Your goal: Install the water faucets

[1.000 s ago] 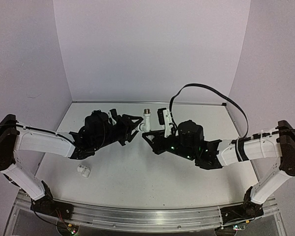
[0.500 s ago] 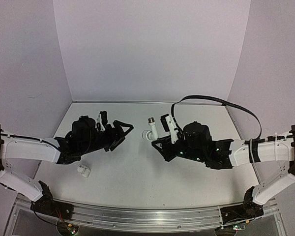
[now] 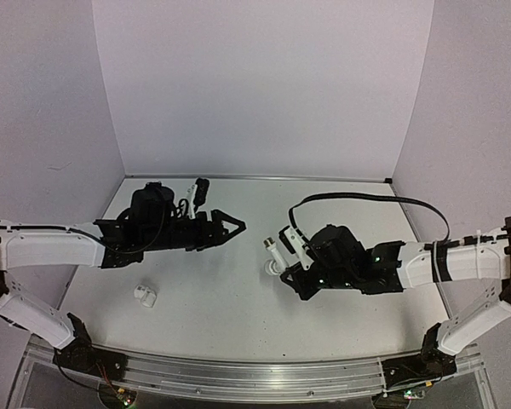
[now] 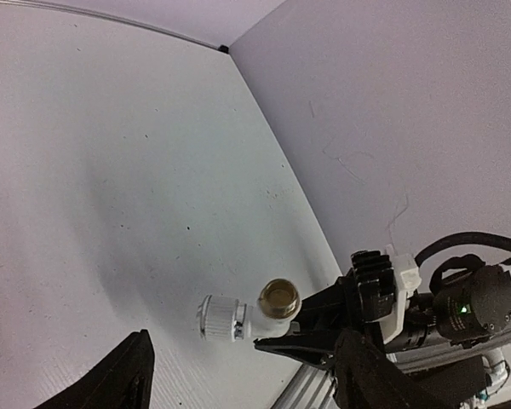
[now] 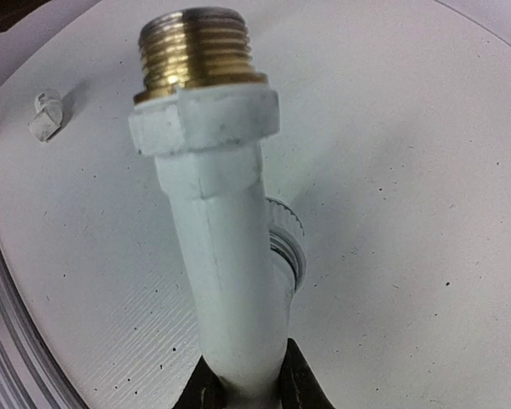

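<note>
Only up close, brass thread [image 5: 200,51] on the tap [image 5: 226,256].

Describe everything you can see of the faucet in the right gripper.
The faucet is a white plastic tube with an angular collar and a brass-coloured threaded end, plus a ridged round knob on its side. The right gripper is shut on its plain end, holding it threaded end outward over the table.
</note>
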Available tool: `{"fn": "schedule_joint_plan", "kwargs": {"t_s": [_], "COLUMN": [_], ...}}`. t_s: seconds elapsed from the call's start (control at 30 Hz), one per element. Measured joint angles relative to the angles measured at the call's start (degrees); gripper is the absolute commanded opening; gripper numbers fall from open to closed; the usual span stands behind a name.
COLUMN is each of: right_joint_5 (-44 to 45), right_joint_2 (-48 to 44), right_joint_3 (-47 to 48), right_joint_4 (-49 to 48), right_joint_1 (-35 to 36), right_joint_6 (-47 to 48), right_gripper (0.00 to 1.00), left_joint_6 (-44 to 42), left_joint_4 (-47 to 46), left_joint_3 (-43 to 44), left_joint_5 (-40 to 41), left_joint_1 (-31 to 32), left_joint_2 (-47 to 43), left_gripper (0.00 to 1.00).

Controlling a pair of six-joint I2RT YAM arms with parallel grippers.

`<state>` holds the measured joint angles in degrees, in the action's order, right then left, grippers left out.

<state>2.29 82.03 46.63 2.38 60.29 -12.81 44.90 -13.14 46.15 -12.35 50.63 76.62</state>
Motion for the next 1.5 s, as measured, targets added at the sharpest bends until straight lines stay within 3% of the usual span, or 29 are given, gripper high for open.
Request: {"fn": "schedule_joint_plan", "kwargs": {"t_s": [0.13, 0.27, 0.53, 1.17, 1.3, 1.43, 1.5], "right_joint_5": [-3.5, -6.4, -9.2, -12.0, -12.0, -12.3, -12.4], "right_joint_2": [2.8, 3.8, 3.9, 2.9, 2.4, 2.4, 2.4], "right_joint_3": [1.5, 1.7, 1.7, 1.9, 2.7, 3.5, 3.6], "right_joint_4": [1.4, 1.6, 2.6, 1.0, 1.1, 1.1, 1.2], "right_joint_1": [0.0, 0.0, -0.1, -0.1, -0.1, -0.1, -0.1], "right_joint_6": [0.9, 0.8, 0.3, 1.0, 1.1, 1.2, 1.2], "right_gripper": [0.00, 0.00, 0.00, 0.00, 0.00, 0.00, 0.06], "left_joint_6": [-1.3, -1.8, -1.5, -1.4, -1.3, -0.8, 0.1], "left_joint_4": [0.2, 0.2, 0.8, 1.2, 1.2, 1.2, 1.2], "left_joint_3": [5.3, 7.2, 7.2, 5.8, 6.0, 7.1, 7.5], "left_joint_5": [-6.3, -10.1, -10.8, -11.1, -11.1, -11.4, -11.5], "left_joint_1": [0.8, 3.0, 3.5, 4.2, 4.2, 4.2, 4.2], "left_joint_2": [7.4, 11.9, 12.9, 11.9, 11.9, 13.2, 14.0], "left_gripper": [0.73, 0.65, 0.50, 0.53, 0.43, 0.24, 0.17]}}
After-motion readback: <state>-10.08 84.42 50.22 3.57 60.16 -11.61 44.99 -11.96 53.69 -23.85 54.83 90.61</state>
